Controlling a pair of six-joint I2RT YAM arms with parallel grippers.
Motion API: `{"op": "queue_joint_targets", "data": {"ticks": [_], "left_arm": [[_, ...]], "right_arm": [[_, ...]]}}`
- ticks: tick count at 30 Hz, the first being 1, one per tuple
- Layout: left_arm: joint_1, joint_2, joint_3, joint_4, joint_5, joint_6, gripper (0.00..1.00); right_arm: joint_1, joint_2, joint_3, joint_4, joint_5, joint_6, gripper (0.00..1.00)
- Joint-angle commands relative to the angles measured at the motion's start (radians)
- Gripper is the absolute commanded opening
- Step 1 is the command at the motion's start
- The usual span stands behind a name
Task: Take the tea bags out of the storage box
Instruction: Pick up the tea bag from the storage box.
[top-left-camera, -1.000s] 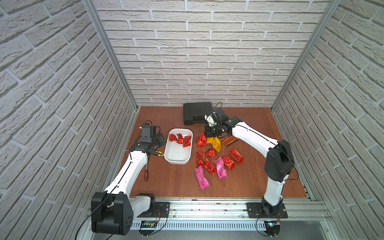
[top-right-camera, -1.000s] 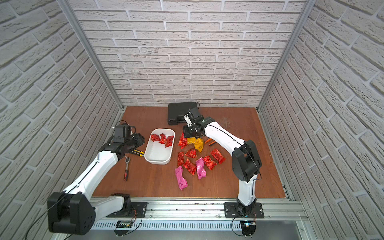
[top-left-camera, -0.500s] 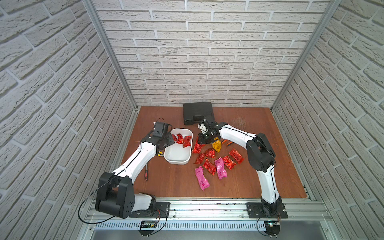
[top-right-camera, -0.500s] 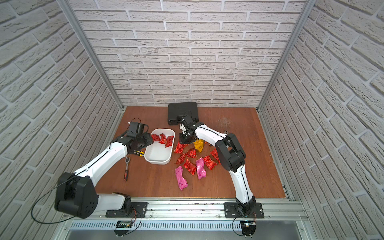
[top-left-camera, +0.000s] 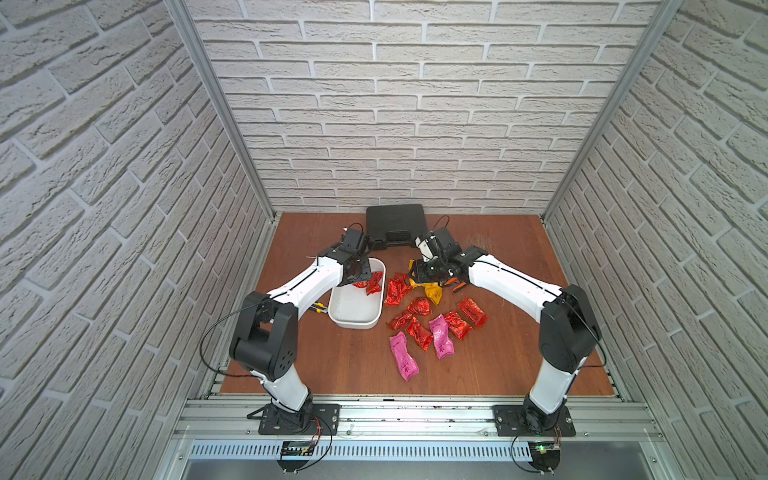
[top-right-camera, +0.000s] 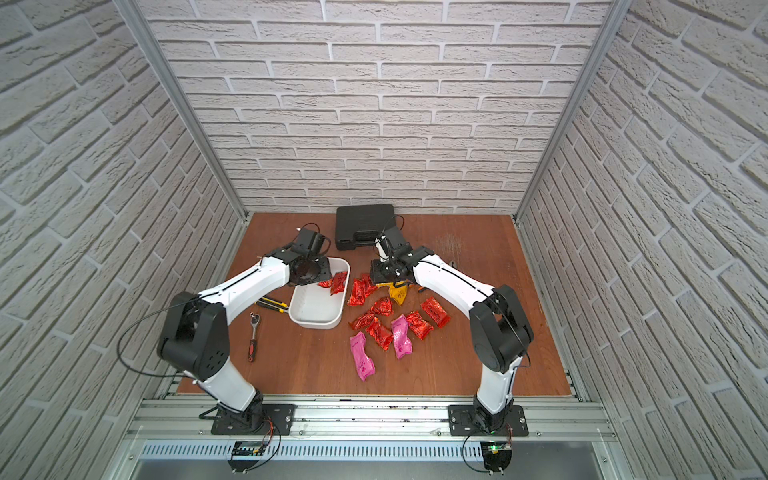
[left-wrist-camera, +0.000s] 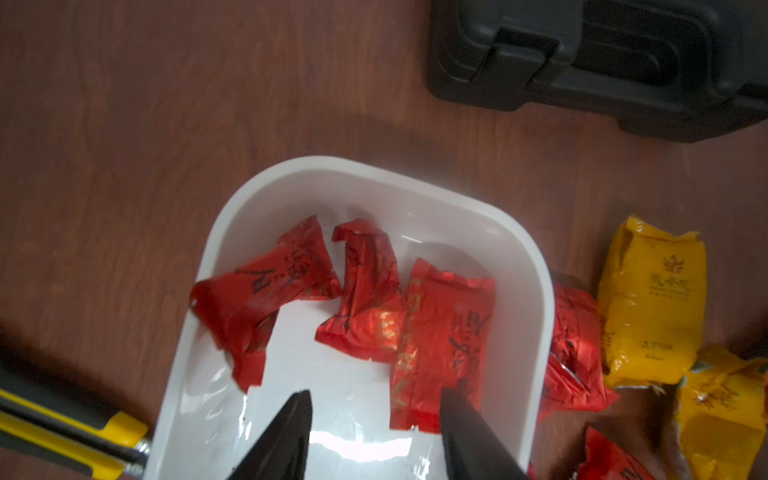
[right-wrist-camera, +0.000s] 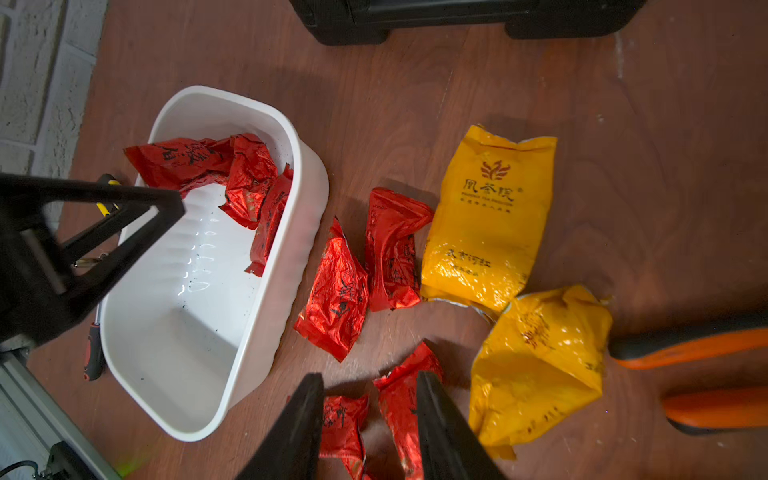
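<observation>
White-shelled left arm (top-left-camera: 307, 280) stretches forward, left hand (left-wrist-camera: 376, 395) gaping over storage box (left-wrist-camera: 536, 266).

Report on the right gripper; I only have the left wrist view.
Observer: The right gripper is open, its jaws apart above red tea bags that lie on the table. Nothing looks clamped.
Operator: Give me what lies nearest the arm bases.
Observer: Two pink tea bags, flat on the wood, outside the storage box.
Operator: Name any tool by the right arm.
Observer: A pair of orange-handled pliers lies beside a yellow tea bag.
</observation>
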Motion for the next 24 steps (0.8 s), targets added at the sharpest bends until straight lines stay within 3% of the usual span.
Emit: {"op": "queue_joint_targets", "data": {"ticks": [1,8,16,24], "left_arm": [[0.002,0.076,0.071,-0.045,-0.043,0.092,0.55],[0.032,0.174,0.124,-0.052,-0.060,0.144,0.53],[0.068,0.245,0.140,0.012,0.028,0.144,0.37],[0.072,0.253,0.139,0.046,0.057,0.137,0.10]], "right_arm": [[-0.004,-0.057,-0.063,0.036,0.054,0.035,0.42],[-0.011,-0.119,-0.122,0.020,0.089,0.051,0.42],[-0.015,-0.161,-0.138,-0.002,0.104,0.051,0.43],[-0.018,-0.226,-0.151,-0.041,0.127,0.042,0.43]]}}
